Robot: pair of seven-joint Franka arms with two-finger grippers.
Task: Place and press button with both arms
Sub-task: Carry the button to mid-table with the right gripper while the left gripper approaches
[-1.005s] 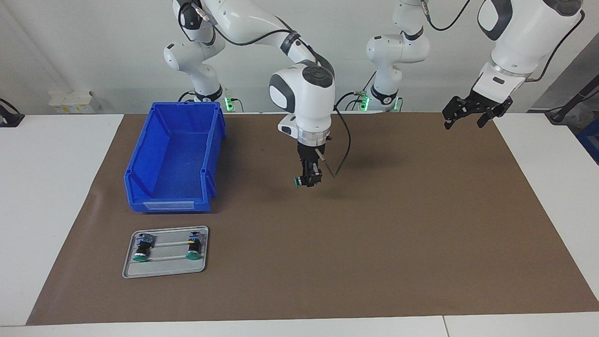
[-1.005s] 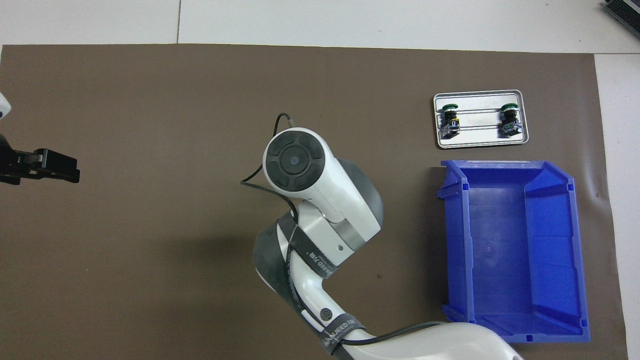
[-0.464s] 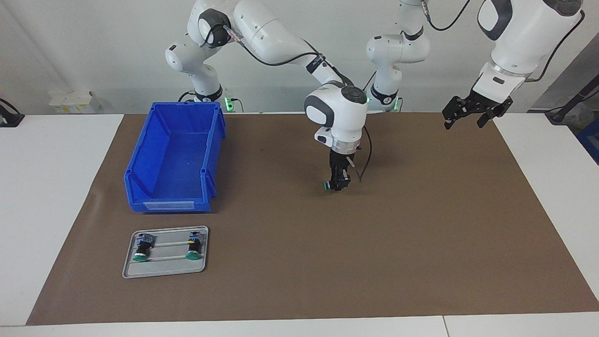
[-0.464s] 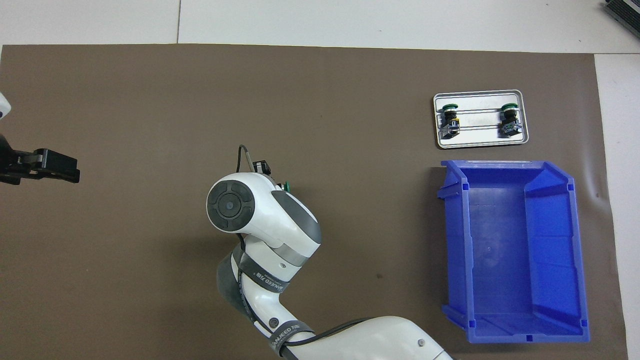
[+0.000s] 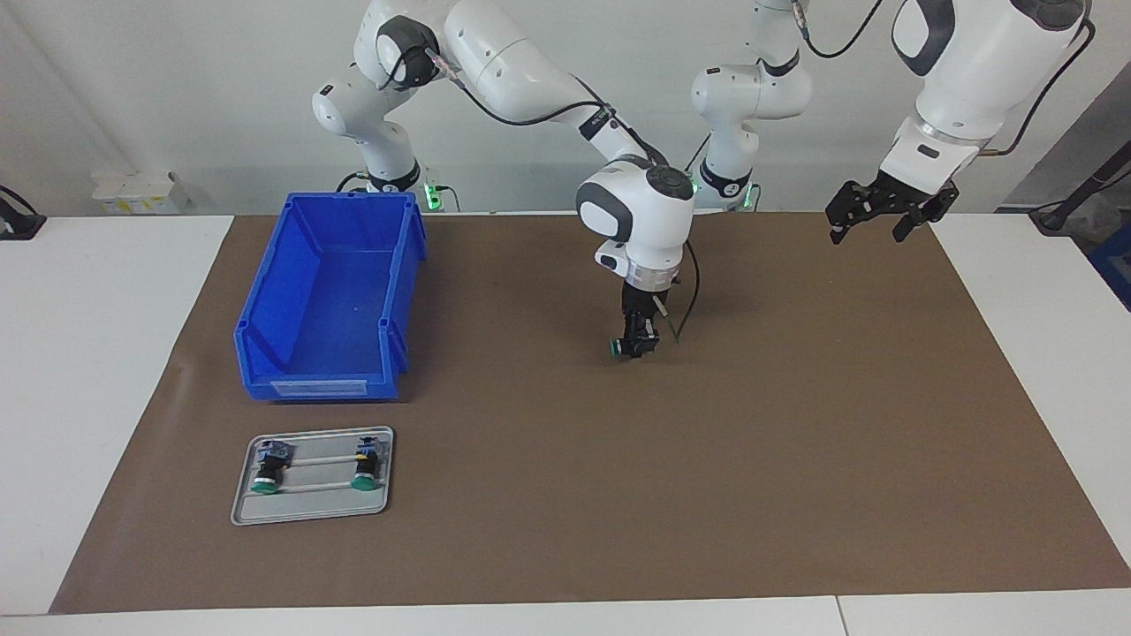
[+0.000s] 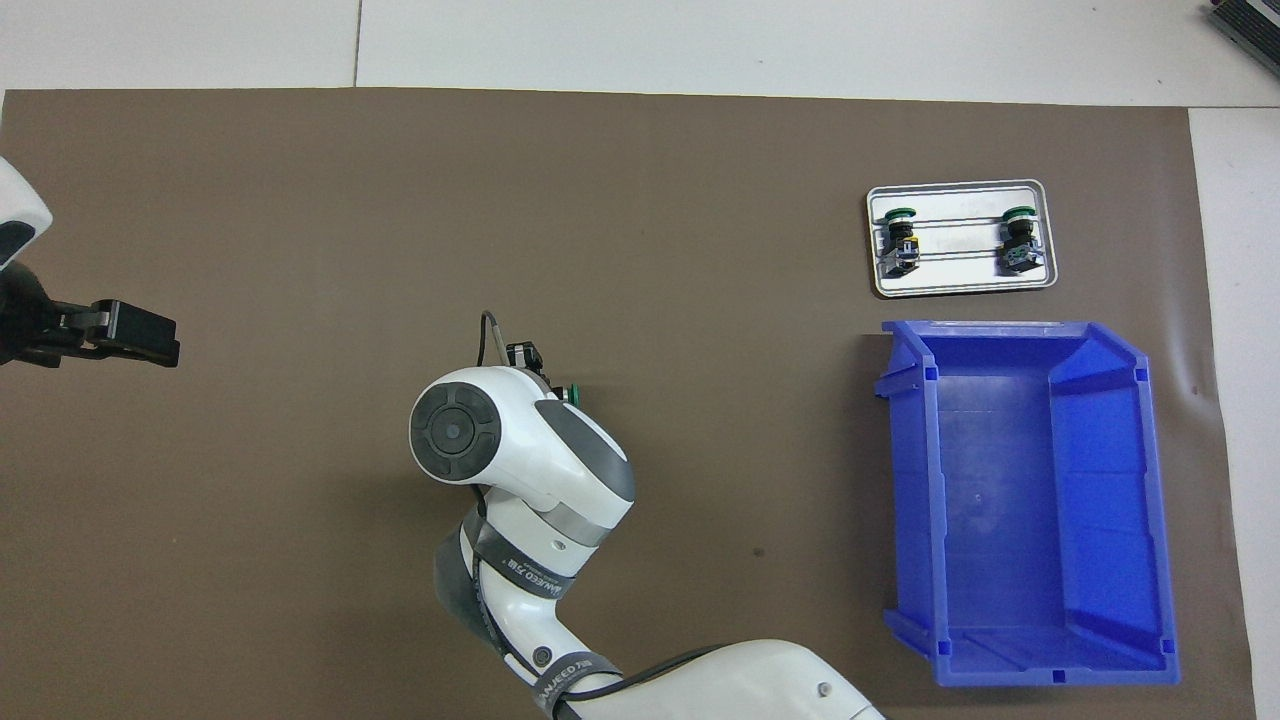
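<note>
- Since a second ago the right arm has swung from beside the blue bin (image 5: 331,300) toward the middle of the mat and come lower; over the last half second it has hardly shifted. The left gripper (image 5: 870,223) has drifted slightly inward from its post.
- The right gripper (image 5: 634,346) is clenched on the button (image 5: 613,348), which lies sideways in the jaws, green cap toward the right arm's end of the table, just above the middle of the brown mat (image 5: 795,424). Whether it touches the mat I cannot tell.
- The left gripper hangs released, fingers spread, high over the mat's edge at the left arm's end, waiting.
- Step in hand, as I judge it: placing. Pressing has not begun.
- Next move probably calls for the button to be set down and steadied so the cap is reachable, then for the left arm to cross in and push the cap; a sideways button may roll if let go.
- Surface: a white table (image 5: 106,353) covered by the brown mat. A grey tray (image 5: 309,517) with two more green-capped buttons sits farther from the robots than the empty bin, at the right arm's end.
- Room: plain pale wall at the robots' end; green lights glow at both arm bases.
</note>
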